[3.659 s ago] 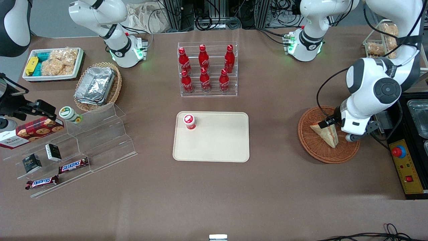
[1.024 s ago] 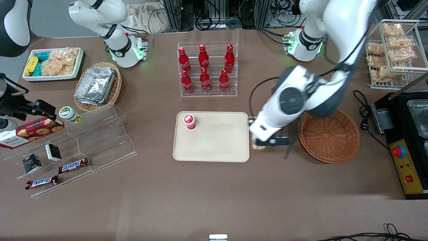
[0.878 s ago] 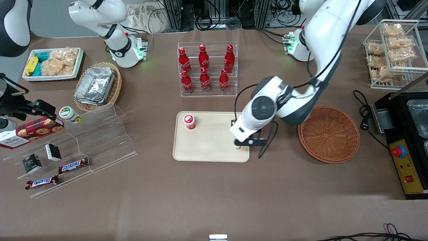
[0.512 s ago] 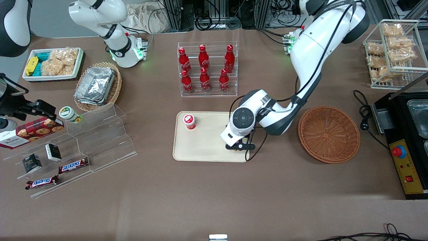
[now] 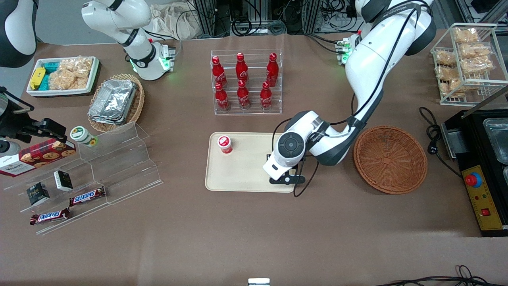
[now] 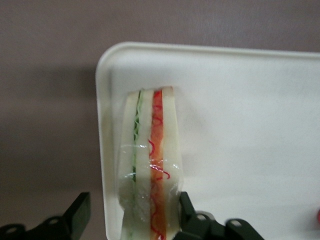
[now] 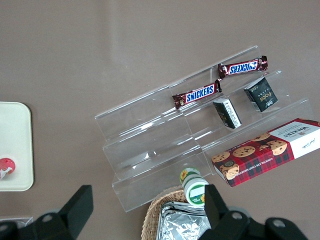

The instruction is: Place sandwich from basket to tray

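The sandwich (image 6: pixel 150 165), a plastic-wrapped wedge with green and red filling lines, lies on the cream tray (image 6: pixel 240 125) against its rim at a corner. My left gripper (image 6: pixel 132 220) straddles it with its fingers spread. One finger (image 6: pixel 75 217) stands clear of the bread and the other (image 6: pixel 187 212) is right beside it. In the front view the gripper (image 5: pixel 286 178) is over the tray (image 5: pixel 242 167) at the corner nearest the camera, on the basket's side, and the wrist hides the sandwich. The reddish-brown round basket (image 5: pixel 391 159) is empty.
A small red-capped bottle (image 5: pixel 225 144) stands on the tray's farther part. A clear rack of red bottles (image 5: pixel 246 81) stands farther from the camera than the tray. Clear stepped shelves with snacks (image 5: pixel 99 171) lie toward the parked arm's end.
The left arm has swung from the basket to the tray, carrying the sandwich with it and leaving the basket empty. In the last half second the hand shifted slightly nearer the front camera.
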Controlling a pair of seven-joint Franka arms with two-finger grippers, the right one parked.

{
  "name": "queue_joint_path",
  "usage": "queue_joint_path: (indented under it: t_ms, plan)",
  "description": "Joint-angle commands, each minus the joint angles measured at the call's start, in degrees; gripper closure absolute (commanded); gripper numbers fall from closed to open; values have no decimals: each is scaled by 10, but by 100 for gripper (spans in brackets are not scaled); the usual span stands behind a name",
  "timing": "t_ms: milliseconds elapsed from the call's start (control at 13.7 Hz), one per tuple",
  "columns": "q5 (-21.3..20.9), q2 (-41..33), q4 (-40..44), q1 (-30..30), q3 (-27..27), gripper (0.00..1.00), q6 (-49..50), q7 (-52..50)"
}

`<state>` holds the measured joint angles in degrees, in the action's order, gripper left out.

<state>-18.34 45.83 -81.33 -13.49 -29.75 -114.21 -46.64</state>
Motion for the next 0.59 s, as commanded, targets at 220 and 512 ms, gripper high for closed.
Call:
queue_joint_path:
  t_ms: [220,512]
  plan:
    - [21,-155,-18,66,7,0,107,23]
    - [83,-295,-112,171,5,0,125,121]
